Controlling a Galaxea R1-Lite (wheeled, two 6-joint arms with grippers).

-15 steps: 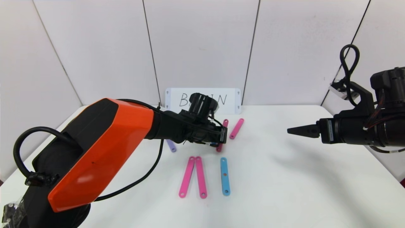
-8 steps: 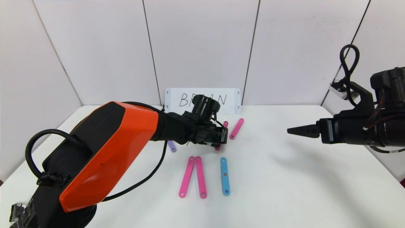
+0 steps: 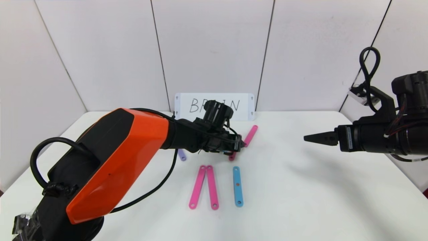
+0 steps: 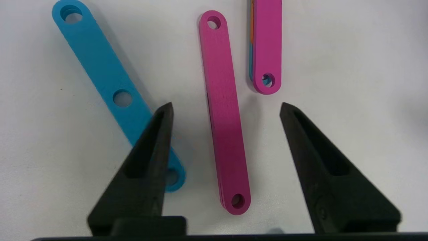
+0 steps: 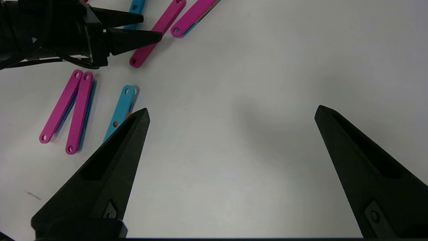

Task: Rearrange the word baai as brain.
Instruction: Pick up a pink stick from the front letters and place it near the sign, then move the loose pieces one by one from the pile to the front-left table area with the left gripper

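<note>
The word's pieces are flat bars lying on the white table. My left gripper (image 3: 239,144) hovers just above a pink bar (image 4: 223,110), open, one jaw on each side and neither touching it. Beside it lie a blue bar (image 4: 103,73), partly under one finger (image 4: 147,160), and another pink bar (image 4: 266,43) stacked on a blue one. Closer to me lie two pink bars (image 3: 198,187) (image 3: 212,187) side by side and a blue bar (image 3: 237,186). A purple bar (image 3: 181,154) peeks out behind the left arm. My right gripper (image 5: 232,108) hangs open and empty at the right.
A white card (image 3: 214,105) with handwritten letters stands against the back wall, partly hidden by the left wrist. White wall panels close the table at the back and sides. The right arm (image 3: 374,139) is held above the table's right side.
My left gripper has gone from shut to open above the pink bar, which lies flat between its jaws. The arm shifted slightly right. The right arm has not moved.
</note>
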